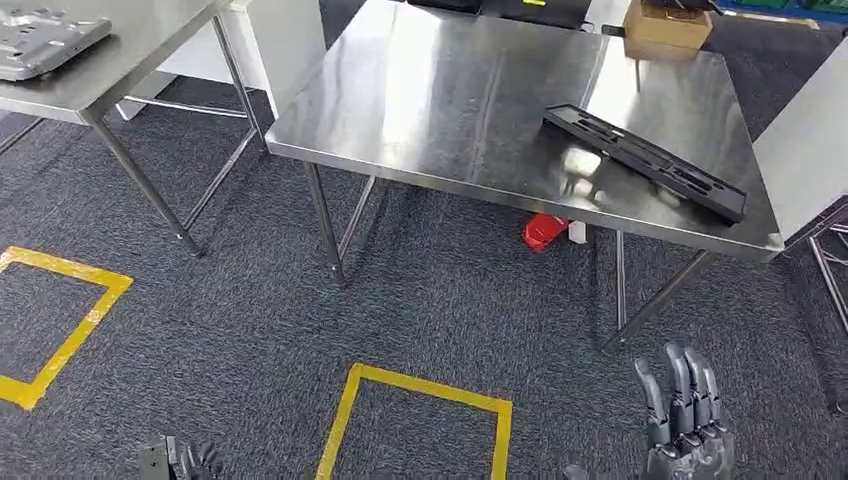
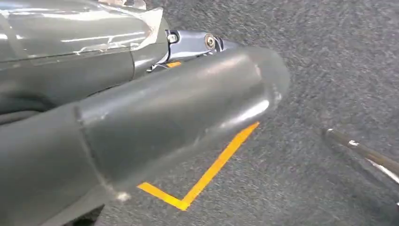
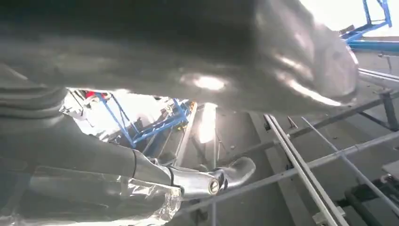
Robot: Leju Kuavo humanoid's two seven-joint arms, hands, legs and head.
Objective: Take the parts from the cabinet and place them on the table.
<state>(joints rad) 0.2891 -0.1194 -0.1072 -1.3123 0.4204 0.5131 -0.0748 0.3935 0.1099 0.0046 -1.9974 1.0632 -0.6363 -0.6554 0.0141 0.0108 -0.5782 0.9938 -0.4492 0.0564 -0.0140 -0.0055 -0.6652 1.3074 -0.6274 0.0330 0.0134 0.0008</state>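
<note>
A long black plastic part (image 1: pixel 645 160) lies flat on the right side of the steel table (image 1: pixel 440 90), near its front edge. My right hand (image 1: pixel 685 420) hangs low in front of that table, over the carpet, with its fingers straight and apart and nothing in them. In the right wrist view its thick thumb (image 3: pixel 188 56) and a darker finger (image 3: pixel 226 174) also hold nothing. My left hand (image 1: pixel 178 462) barely shows at the bottom edge. The left wrist view has its grey thumb (image 2: pixel 164 117) over the carpet, with nothing in its grasp.
A second steel table (image 1: pixel 130 60) at the far left carries a grey metal plate (image 1: pixel 45 40). A cardboard box (image 1: pixel 667 25) sits at the main table's far edge, and a red object (image 1: pixel 543 232) lies beneath it. Yellow tape squares (image 1: pixel 420 400) mark the carpet. A white panel (image 1: pixel 810 140) stands at right.
</note>
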